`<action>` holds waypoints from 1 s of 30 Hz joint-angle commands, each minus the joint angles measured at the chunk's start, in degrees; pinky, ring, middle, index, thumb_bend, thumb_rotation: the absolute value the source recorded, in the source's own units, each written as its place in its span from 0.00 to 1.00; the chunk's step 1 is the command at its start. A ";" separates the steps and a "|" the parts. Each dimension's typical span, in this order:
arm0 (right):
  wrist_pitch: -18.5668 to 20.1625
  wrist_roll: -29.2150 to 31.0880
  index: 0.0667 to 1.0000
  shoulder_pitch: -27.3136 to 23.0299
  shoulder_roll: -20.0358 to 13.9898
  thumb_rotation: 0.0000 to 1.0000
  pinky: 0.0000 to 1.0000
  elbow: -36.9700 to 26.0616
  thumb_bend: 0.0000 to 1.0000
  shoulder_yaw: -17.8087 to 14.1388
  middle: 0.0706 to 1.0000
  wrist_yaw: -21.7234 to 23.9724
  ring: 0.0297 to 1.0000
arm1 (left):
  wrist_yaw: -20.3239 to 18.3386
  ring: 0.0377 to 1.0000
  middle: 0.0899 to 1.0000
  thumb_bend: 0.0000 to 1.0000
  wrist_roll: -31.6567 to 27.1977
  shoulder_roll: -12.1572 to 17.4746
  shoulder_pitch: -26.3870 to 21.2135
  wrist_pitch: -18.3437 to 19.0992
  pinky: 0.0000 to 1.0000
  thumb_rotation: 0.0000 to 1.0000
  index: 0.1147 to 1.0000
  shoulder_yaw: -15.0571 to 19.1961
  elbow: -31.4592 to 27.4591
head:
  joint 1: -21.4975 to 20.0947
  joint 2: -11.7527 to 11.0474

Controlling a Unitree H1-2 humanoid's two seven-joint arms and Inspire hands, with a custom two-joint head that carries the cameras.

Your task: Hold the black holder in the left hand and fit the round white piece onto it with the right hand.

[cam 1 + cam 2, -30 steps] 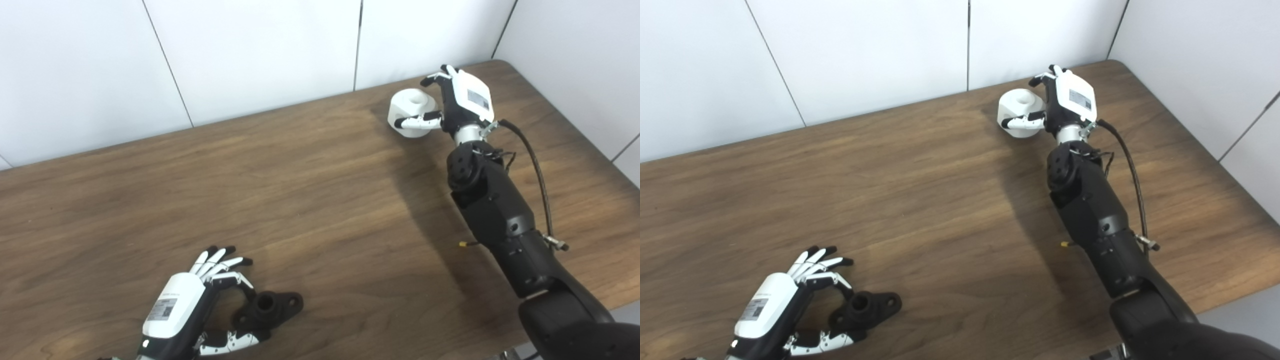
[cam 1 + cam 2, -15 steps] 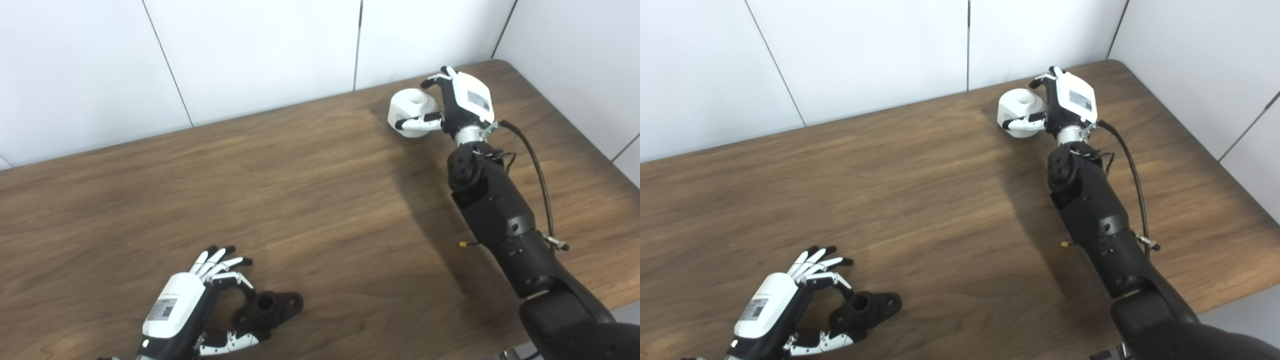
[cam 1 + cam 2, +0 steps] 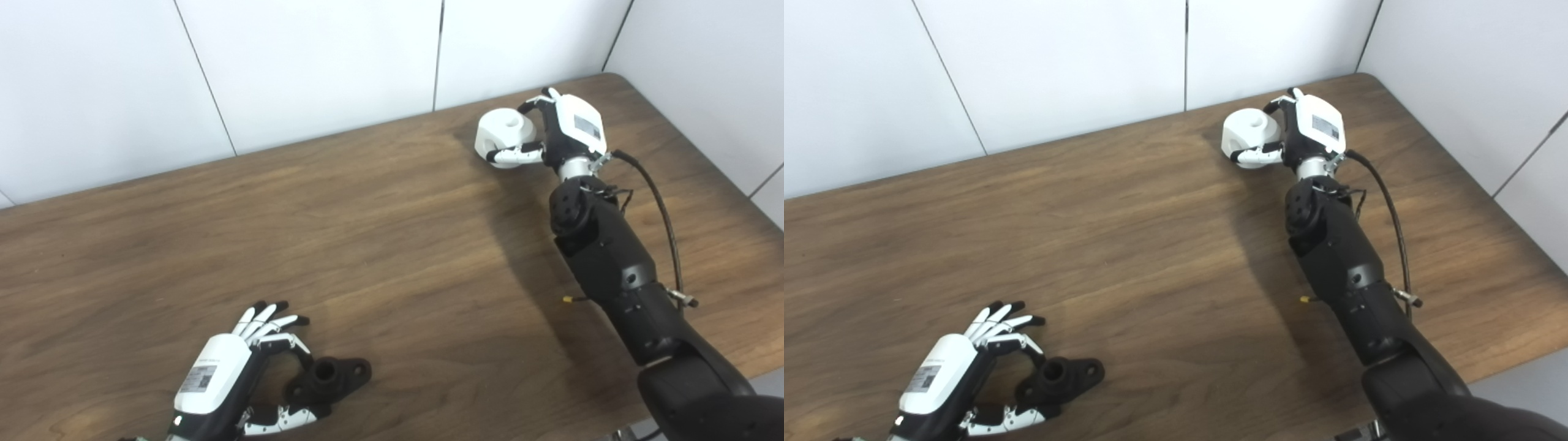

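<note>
White piece: The round white piece [image 3: 503, 136] sits on the table [image 3: 392, 245] at the far right, close to the wall [image 3: 306, 61]. It has a small hole on top.

Right hand: The right hand [image 3: 560, 131] is curled around the white piece, with fingers [image 3: 530, 105] over the far side and the thumb [image 3: 511, 156] along the near side. It looks like it is holding the piece, but I cannot tell how tight.

Black holder: The black holder [image 3: 327, 378] lies flat on the table at the near left, well apart from the white piece.

Left hand: The left hand [image 3: 236, 373] is wrapped around the holder's left end. Its thumb is under the near edge and its index finger is bent against the far side, so it is pinching the holder.

Step now: I think both hands are at the picking-up step. Nothing is fitted together yet.

Next move: The left hand needs to lift the holder. The right hand needs to carry the white piece across and line up its hole with the holder.
</note>
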 commanded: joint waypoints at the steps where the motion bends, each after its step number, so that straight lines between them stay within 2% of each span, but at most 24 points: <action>1: -1.15 -0.04 0.72 -2.13 -2.08 0.40 0.84 -1.11 0.79 -0.03 0.93 -0.98 0.94 | -2.50 0.94 0.81 0.52 1.48 1.98 1.01 0.50 1.00 0.06 0.42 -0.02 0.47 | -0.08 0.10; 19: -1.55 0.71 0.69 -2.07 -2.34 0.38 0.83 -1.23 0.80 0.88 0.92 -1.52 0.93 | -2.79 0.94 0.81 0.52 1.55 2.12 1.05 0.08 1.00 0.06 0.42 0.25 0.59 | -0.13 0.18; 24: -2.27 1.07 0.66 -2.08 -2.29 0.37 0.83 -1.08 0.80 0.82 0.91 -2.12 0.93 | -2.84 0.94 0.81 0.52 1.48 2.11 1.12 -0.17 1.00 0.06 0.42 0.39 0.63 | -0.20 0.23; 30: -3.79 0.98 0.59 -1.95 -2.28 0.31 0.83 -0.47 0.78 0.78 0.87 -4.10 0.92 | -3.11 0.94 0.81 0.52 1.67 2.22 1.05 -0.27 1.00 0.06 0.42 0.33 0.68 | -0.16 0.28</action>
